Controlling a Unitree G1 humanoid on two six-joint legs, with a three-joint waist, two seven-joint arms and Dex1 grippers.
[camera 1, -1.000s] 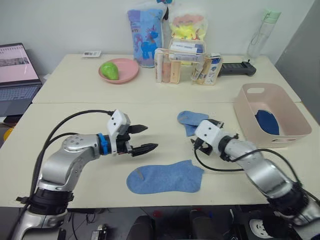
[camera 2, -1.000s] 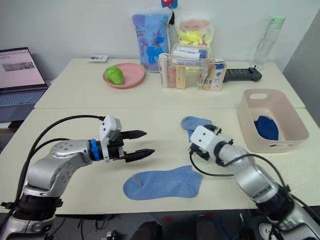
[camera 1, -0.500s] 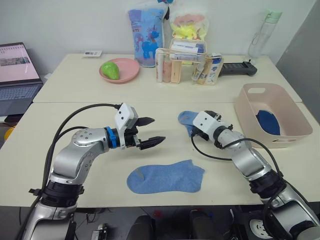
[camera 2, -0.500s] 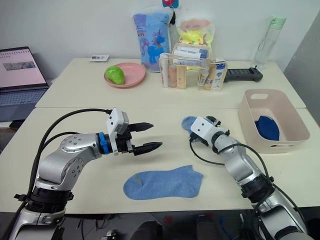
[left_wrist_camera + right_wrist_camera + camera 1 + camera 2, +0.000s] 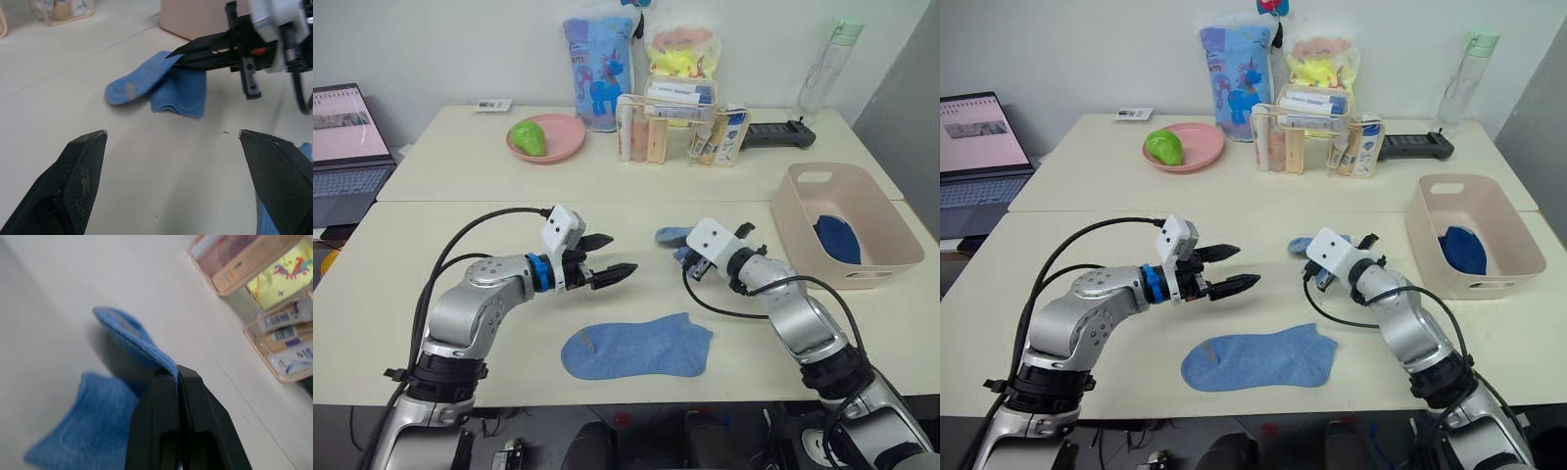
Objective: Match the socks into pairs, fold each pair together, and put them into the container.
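One light blue sock (image 5: pixel 636 348) lies flat near the table's front edge. A second light blue sock (image 5: pixel 156 88) lies crumpled at mid-table, and my right gripper (image 5: pixel 176 373) is shut on its edge, with a fold of the fabric (image 5: pixel 128 336) lifted off the table. My left gripper (image 5: pixel 623 253) hovers open and empty to the left of that sock, its fingers pointing toward it. The pink-beige container (image 5: pixel 795 227) stands at the right with a navy sock (image 5: pixel 837 240) inside.
A pink plate (image 5: pixel 545 137) with a green object sits at the back left. A laptop (image 5: pixel 347 147) is at far left. Snack bags, a clear organizer (image 5: pixel 671 122), a black device (image 5: pixel 773 132) and a bottle (image 5: pixel 822 69) line the back.
My right gripper went from open to shut, pinching the far light blue sock's edge and raising a fold. My left arm reached further right, still open.
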